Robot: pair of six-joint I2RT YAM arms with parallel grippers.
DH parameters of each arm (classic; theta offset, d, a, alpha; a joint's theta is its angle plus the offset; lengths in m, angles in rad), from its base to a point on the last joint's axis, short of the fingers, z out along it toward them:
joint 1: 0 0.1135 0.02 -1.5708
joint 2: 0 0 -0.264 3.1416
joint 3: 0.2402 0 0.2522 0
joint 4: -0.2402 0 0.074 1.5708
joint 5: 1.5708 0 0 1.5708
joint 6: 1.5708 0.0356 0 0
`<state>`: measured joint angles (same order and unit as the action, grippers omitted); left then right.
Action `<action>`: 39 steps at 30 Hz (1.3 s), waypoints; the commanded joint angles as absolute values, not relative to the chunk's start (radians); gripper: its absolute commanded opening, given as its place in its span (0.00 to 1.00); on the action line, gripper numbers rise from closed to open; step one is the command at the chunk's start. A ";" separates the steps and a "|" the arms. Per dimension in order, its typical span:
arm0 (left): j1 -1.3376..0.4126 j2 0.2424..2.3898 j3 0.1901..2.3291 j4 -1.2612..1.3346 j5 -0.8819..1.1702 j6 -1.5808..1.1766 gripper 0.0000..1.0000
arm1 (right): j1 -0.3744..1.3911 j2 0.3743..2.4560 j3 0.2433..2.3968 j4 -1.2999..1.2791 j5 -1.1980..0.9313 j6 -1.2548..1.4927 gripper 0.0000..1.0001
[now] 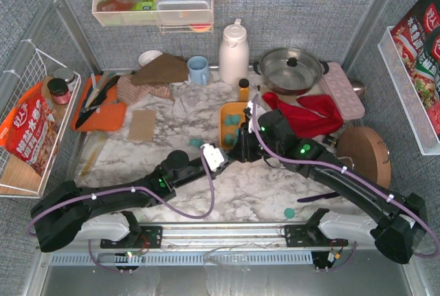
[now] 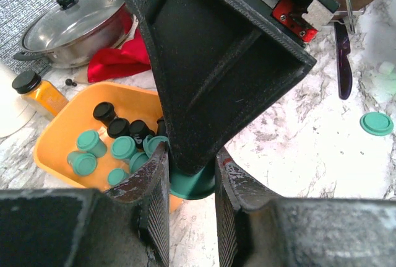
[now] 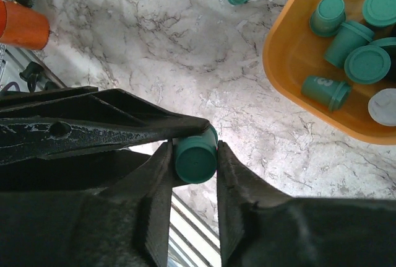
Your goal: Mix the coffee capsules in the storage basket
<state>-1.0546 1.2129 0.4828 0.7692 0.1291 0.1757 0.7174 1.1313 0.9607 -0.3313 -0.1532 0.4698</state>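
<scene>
Right gripper (image 3: pixel 193 149) is clamped on a teal capsule (image 3: pixel 195 160). Left gripper (image 2: pixel 192 158) looks pinched on the same one, just beside the storage basket (image 3: pixel 291 90). One side should let go before either moves, else it pops out. Then drop it among the coffee capsules (image 2: pixel 124 148), near the black ones.

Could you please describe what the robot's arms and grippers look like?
The left arm and right arm are black jointed links on silver bases, each trailed by a purple cable tied with white bands and dotted with green lights. The jaws are scuffed black wedges; the left gripper bears a white block.
</scene>
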 commanded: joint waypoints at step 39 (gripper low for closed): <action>-1.061 0.790 0.914 -0.599 -0.641 -0.422 0.99 | 0.566 1.713 1.290 -0.539 0.302 0.213 0.50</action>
<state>-1.0588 0.8257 0.8852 -0.4149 -0.6132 -0.3836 0.5659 1.7229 1.2678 -0.4744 0.2821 0.2131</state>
